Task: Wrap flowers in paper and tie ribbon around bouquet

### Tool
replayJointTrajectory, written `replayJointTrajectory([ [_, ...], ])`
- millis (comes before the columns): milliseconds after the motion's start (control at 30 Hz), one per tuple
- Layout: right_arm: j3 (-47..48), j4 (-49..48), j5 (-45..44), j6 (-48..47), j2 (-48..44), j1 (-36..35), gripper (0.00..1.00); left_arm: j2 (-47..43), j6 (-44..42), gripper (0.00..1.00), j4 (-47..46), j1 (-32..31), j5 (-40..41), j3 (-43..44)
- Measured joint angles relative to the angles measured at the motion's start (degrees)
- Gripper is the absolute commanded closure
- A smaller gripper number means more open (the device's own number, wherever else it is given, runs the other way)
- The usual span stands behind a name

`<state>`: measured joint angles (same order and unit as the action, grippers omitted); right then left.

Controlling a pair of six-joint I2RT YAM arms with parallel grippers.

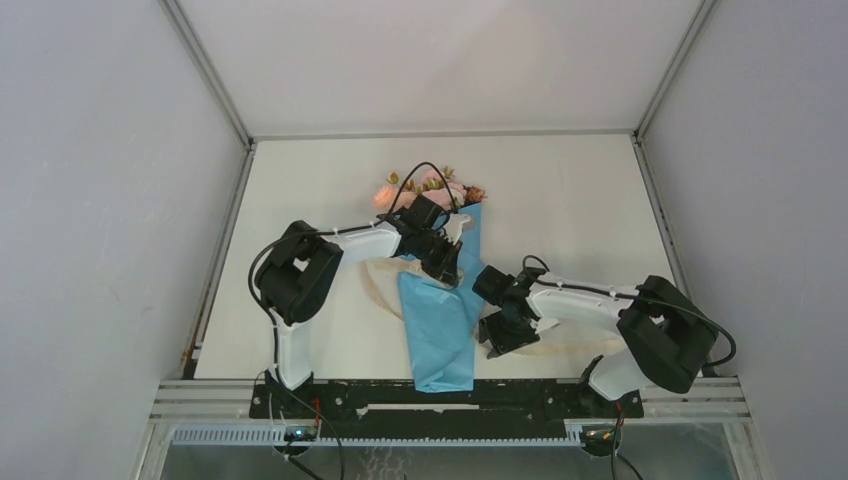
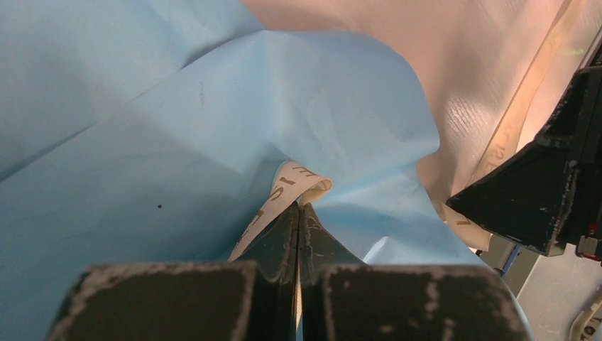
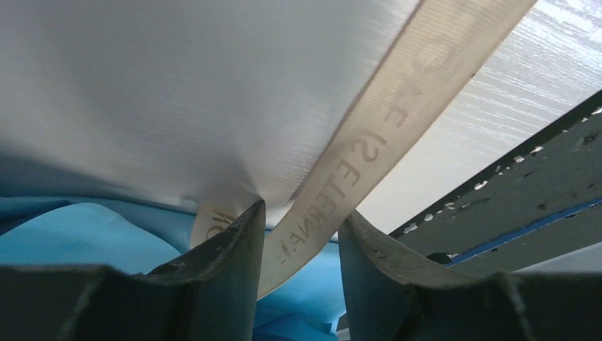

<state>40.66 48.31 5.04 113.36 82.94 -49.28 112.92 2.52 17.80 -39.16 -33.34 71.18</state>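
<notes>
Both jaws bracket the ribbon [image 3: 369, 142] amid bunched blue paper [image 2: 142, 177].

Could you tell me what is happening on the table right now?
A bouquet is being tied. The pink roses lie wrapped in a cone of light blue paper on the white table. The left hand pinches a fold of printed cream fabric ribbon over the paper; the right hand is open, the ribbon running between its fingers.
</notes>
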Motion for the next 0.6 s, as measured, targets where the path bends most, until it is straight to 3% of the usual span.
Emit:
replayJointTrajectory([
  [67,0.6,0.0,0.0,0.3,0.9,0.3,0.95,0.0,0.0,1.00,0.1,0.0,0.0,0.0],
  [100,0.8,-0.2,0.1,0.4,1.1,0.6,1.00,0.0,0.0,1.00,0.1,0.0,-0.1,0.0],
  [300,1.0,2.6,-3.2,-1.9,0.0,5.0,1.00,0.0,0.0,1.00,0.2,-0.1,-0.1,0.0],
  [433,0.9,7.2,-18.4,-7.3,-5.4,15.3,1.00,0.0,0.0,1.00,0.3,-0.1,-0.1,0.0],
  [600,8.2,10.2,-39.1,-25.6,-13.5,24.9,1.00,0.0,0.0,1.00,0.4,-0.1,0.0,0.0],
])
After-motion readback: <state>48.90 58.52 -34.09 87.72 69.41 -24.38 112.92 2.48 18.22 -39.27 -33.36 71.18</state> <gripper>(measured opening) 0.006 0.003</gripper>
